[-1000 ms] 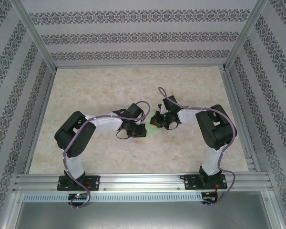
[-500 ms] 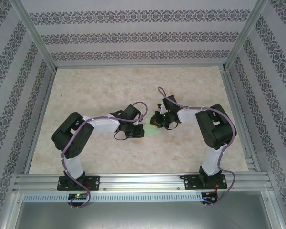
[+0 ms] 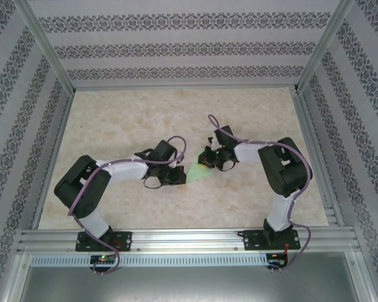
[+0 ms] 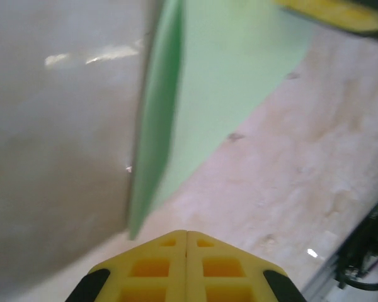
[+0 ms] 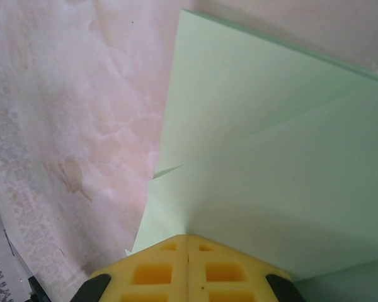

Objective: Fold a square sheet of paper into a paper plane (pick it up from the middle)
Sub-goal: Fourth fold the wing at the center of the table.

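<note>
Paper (image 3: 197, 177), part-folded: under tips of right gripper (image 5: 188, 238), jaws shut, pressing not gripping; left gripper (image 4: 186, 234) shut, empty, just short of it. Slide left along crease; hold right down firmly.

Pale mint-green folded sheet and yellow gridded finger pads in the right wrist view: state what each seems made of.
Pale mint-green folded sheet: thin paper, matte; it holds sharp creases and flat overlapping flaps. Yellow gridded finger pads: probably moulded plastic or rubber, dull finish, with square pockets cast in.

Paper (image 3: 199, 175) on table (image 3: 145, 107); btwn L, R jaws.
</note>
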You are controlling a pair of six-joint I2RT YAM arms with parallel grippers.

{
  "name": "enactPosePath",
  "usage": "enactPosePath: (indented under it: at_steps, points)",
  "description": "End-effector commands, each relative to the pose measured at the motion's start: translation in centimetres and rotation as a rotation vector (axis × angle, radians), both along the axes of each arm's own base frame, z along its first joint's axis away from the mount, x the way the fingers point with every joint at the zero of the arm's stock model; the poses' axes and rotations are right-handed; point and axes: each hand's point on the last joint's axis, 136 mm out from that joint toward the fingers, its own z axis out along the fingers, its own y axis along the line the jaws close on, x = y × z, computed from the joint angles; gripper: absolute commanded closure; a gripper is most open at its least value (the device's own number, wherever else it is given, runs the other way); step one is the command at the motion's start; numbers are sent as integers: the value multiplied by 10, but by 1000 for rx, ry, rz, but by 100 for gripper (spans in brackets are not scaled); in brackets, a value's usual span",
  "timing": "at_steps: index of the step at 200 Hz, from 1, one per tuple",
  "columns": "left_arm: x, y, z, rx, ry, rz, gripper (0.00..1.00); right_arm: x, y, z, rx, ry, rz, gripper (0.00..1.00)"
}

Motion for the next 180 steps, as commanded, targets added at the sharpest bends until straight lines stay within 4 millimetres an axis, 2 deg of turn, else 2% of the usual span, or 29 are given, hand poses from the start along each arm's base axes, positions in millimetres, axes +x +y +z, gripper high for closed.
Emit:
enactPosePath:
  at_steps: [1,27,51,136,156,180]
  points:
    - [25,-18,32,-89,-87,3,95,-43,-45,-70,-266,174,-33,100]
    - [37,-22,17,-48,-76,18,95,-42,-43,-70,-259,173,-36,100]
    - [38,-21,0,-17,-48,28,96,-41,-43,-70,-256,172,-38,100]
    - [21,11,-42,129,6,74,100,-35,-36,-60,-225,153,-31,100]
    - [17,13,-48,128,20,80,100,-27,-27,-45,-181,116,-17,100]
    - [14,19,-55,157,33,86,100,-7,-7,-2,-73,14,2,100]
